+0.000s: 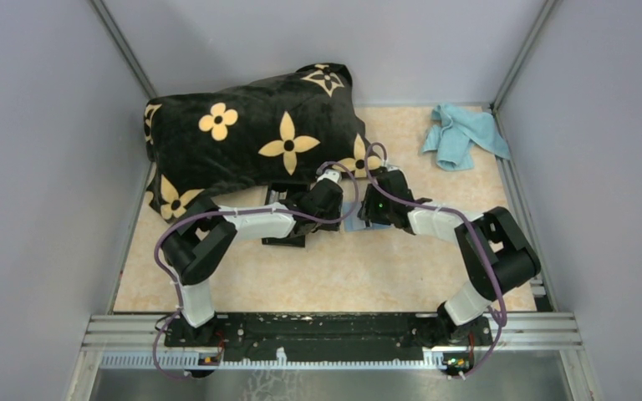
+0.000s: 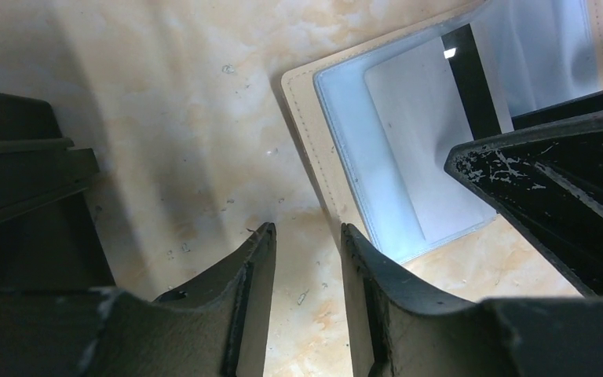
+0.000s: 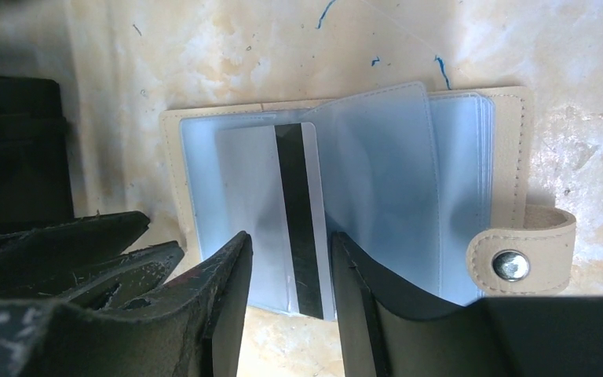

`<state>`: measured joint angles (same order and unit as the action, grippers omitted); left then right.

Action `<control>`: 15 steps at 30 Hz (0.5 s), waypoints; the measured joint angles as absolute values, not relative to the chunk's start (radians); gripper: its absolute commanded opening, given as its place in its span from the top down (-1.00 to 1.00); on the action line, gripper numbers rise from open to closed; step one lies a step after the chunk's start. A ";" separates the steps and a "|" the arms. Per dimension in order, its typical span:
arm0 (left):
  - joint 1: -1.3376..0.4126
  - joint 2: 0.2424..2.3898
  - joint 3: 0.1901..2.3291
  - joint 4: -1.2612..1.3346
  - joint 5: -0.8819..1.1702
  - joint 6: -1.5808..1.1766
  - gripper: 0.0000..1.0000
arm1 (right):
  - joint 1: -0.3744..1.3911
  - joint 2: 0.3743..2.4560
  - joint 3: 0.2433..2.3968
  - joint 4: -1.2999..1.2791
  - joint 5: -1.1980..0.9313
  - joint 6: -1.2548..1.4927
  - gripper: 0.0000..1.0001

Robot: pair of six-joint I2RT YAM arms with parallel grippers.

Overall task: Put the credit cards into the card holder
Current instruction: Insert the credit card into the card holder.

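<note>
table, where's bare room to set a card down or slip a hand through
Free: the wide strip of table between the arm bases and the card holder, and the far patch between the pillow and the blue cloth. Crowded: the middle, where the left hand and right hand meet over the open holder.

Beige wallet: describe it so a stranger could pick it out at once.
From the big flowered black pillow, come toward the arms to where the left gripper and right gripper meet. The beige wallet lies open on the table there. Unlike the black case beside it, it has clear plastic sleeves with a striped card among them, and a snap strap.
</note>
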<state>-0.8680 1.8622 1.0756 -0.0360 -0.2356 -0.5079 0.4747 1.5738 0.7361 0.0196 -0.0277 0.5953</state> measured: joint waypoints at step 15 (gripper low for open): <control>-0.868 1.866 1.073 -0.027 -0.243 -0.509 0.30 | 0.492 1.574 0.765 -0.039 -0.001 0.561 0.14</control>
